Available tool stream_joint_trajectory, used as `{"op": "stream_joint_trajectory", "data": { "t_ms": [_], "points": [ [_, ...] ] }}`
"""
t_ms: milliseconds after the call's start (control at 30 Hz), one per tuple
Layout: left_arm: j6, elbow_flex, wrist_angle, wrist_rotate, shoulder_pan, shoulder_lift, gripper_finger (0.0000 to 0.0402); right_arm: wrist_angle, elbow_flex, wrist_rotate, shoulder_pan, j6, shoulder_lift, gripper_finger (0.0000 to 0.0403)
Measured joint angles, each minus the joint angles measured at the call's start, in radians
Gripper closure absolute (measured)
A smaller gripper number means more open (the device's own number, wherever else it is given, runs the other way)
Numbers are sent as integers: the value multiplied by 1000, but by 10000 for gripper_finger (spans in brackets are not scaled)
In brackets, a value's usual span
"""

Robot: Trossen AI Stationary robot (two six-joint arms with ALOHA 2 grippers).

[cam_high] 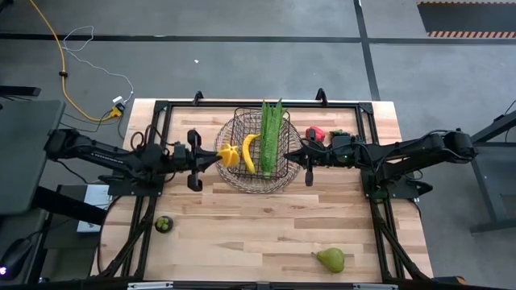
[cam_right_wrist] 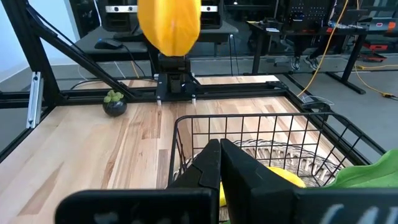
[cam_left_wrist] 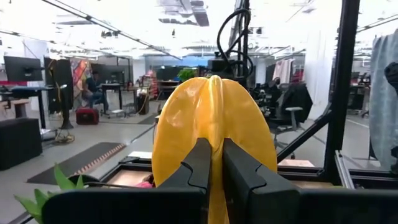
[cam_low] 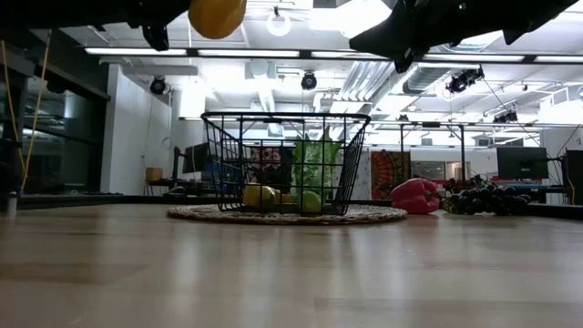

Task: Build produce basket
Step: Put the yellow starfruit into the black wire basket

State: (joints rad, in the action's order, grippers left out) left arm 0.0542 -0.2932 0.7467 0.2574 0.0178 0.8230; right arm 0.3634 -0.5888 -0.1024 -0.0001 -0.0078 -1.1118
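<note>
Pear (cam_high: 330, 259) on table; basket (cam_high: 234, 165) holds banana (cam_high: 249, 152), leafy bunch (cam_high: 269, 137).

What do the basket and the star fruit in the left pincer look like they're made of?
Basket: thin dark wire grid, see-through, likely coated metal, on a round woven-looking mat. Star fruit, clamped in the left pincer: smooth yellow-orange, matte with a moulded ridge, probably plastic or rubber; which one isn't clear.
</note>
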Motion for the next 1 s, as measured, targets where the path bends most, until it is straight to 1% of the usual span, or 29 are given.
{"op": "stream_joint_trajectory", "data": {
  "t_ms": [400,667,800,1000],
  "points": [
    [1,0,0,16,2,0,394,0,0,0,0,0,0,402],
    [-50,-4,16,31,2,13,394,0,0,0,0,0,0,402],
    [-69,-48,-4,81,2,92,394,0,0,0,0,0,0,402],
    [-95,-195,-103,176,-10,331,394,-1,0,0,0,0,0,402]
  ]
}}
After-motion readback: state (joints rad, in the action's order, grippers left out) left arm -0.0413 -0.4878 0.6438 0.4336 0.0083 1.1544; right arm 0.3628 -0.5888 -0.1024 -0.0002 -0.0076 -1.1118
